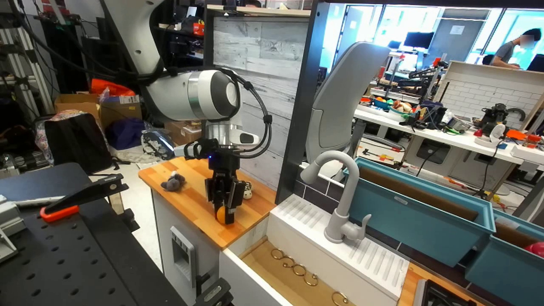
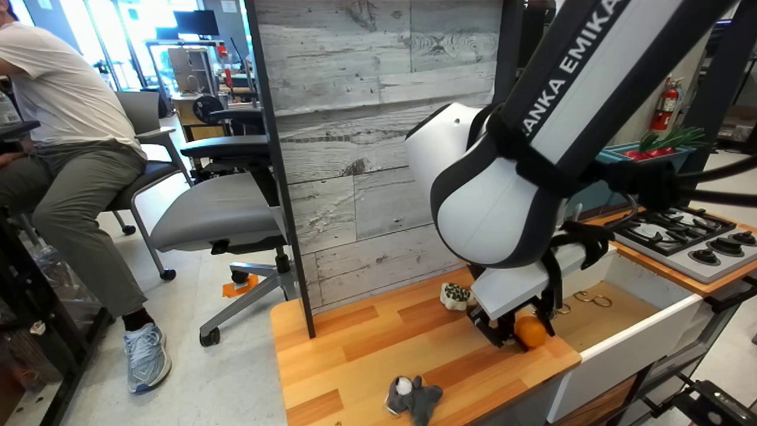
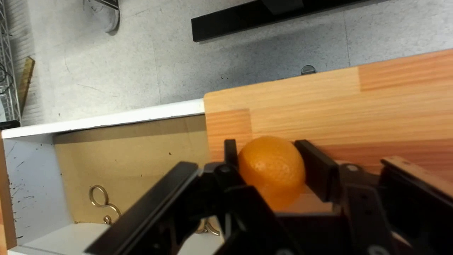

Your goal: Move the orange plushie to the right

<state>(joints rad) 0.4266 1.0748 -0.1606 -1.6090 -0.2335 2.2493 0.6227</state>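
The gripper is pinching the orange plushie. In the wrist view, it presses on the plushie from two sides, near nine o'clock and near three o'clock. In an exterior view, the gripper points down to six o'clock, and the white and black arm leans up toward eleven o'clock.

The plushie is by the corner of the wooden bench next to the white sink. I can't tell if it touches the bench. From the plushie in that same view, the sink is at four o'clock, with curly gold things in it, and the grey tap is near three o'clock. A small grey toy with a white patch lies on the bench at ten o'clock. A white toy with dark spots sits between one and two o'clock, partly behind the gripper.

In an exterior view, the stove is at two o'clock from the plushie. A person in a white shirt sits at ten o'clock, well apart.
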